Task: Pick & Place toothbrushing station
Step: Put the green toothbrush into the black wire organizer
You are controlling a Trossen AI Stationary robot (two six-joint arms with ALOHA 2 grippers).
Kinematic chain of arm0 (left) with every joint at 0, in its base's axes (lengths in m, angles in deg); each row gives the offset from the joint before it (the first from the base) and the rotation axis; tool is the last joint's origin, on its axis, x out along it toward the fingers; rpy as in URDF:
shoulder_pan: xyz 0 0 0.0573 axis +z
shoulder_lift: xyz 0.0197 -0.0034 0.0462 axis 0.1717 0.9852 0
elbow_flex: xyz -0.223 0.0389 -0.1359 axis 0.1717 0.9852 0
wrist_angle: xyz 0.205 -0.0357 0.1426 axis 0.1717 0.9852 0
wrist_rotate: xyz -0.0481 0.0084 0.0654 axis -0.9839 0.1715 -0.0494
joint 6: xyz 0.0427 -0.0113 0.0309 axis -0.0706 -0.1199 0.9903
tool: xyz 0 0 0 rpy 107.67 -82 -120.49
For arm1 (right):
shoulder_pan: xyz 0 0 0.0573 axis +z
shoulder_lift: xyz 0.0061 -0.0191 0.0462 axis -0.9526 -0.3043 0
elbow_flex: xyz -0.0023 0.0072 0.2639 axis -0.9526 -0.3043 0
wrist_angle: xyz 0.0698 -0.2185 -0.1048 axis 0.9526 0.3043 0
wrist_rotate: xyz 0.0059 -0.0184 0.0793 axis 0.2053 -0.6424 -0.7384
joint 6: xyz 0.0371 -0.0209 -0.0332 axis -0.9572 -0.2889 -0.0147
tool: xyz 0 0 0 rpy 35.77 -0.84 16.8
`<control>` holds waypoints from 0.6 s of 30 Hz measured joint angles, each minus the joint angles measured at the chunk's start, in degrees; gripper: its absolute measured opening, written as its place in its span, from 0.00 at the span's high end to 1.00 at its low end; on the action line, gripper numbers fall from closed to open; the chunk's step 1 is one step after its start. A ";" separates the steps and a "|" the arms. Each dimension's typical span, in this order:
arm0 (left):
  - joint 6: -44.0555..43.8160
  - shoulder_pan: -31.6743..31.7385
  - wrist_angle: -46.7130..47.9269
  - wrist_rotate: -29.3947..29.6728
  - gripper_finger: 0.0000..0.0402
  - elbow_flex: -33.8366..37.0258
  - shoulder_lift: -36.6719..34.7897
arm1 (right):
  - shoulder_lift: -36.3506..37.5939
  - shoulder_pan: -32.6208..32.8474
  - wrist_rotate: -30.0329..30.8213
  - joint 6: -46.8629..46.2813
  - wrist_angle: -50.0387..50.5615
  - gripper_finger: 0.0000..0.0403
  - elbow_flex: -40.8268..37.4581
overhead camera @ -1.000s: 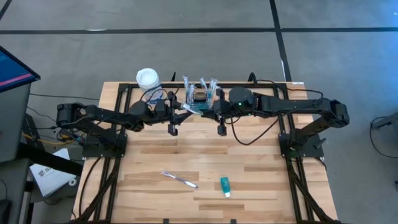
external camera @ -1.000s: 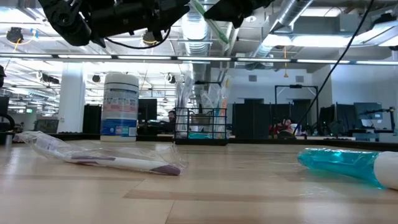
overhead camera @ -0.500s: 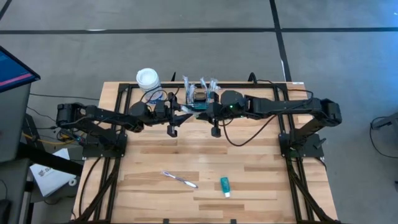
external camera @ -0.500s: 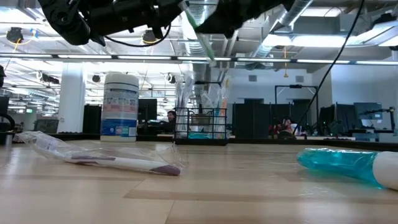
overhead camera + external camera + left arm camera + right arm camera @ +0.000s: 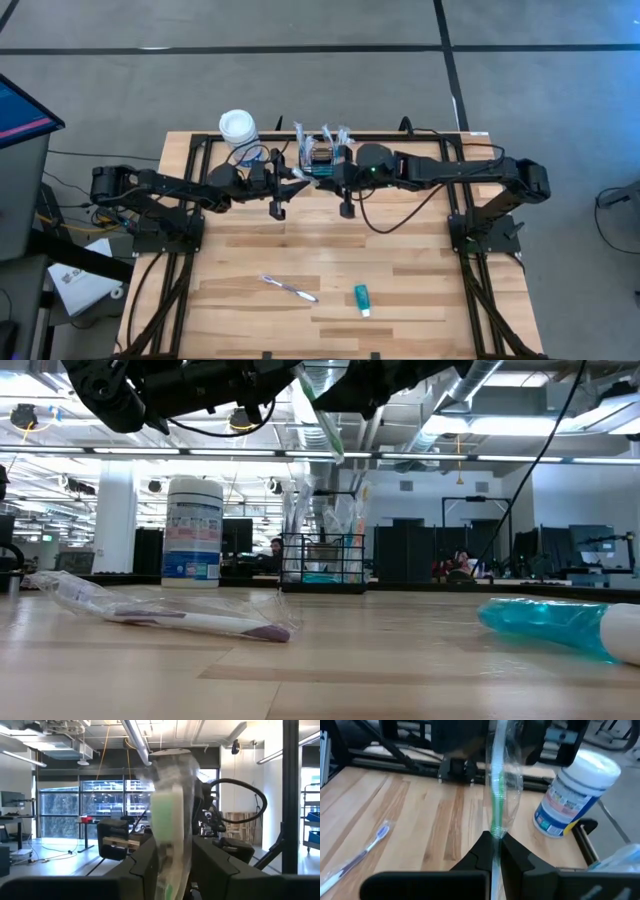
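- Meeting in the air above the far middle of the surface (image 5: 400,260), the two arms reach toward each other from nine and three o'clock, just in front of the basket (image 5: 322,153).
- The right gripper (image 5: 493,839) is pinched tight on a green toothbrush in a clear wrapper (image 5: 496,795); its two fingers press together on the handle, and the brush slants up and away from them.
- The left gripper (image 5: 170,852) has its fingers set on either side of the same wrapped toothbrush, close to the wrapper; whether they press it cannot be told.
- In the low view the wrapped toothbrush (image 5: 322,415) hangs slanted between the two dark arms, high above the surface.
- The basket, a small black wire-mesh one, stands at twelve o'clock near the far edge of the surface, with several wrapped items standing upright in it.
- A round canister (image 5: 237,127) with a white lid and blue label stands at about eleven o'clock, beside the basket and apart from it.
- A purple toothbrush in a clear wrapper (image 5: 289,288) lies at about seven o'clock near the front edge.
- A teal tube (image 5: 361,299) lies at about five o'clock, beside the purple toothbrush but not touching it.
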 joint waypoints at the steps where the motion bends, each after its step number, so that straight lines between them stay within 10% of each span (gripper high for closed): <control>1: 0.00 0.00 0.00 0.00 0.75 0.00 0.00 | 0.00 0.00 0.00 0.00 -0.78 0.98 0.00; 18: -0.01 0.00 0.01 -0.02 0.97 0.02 0.00 | 0.00 0.00 -0.02 -0.22 -0.97 0.98 0.02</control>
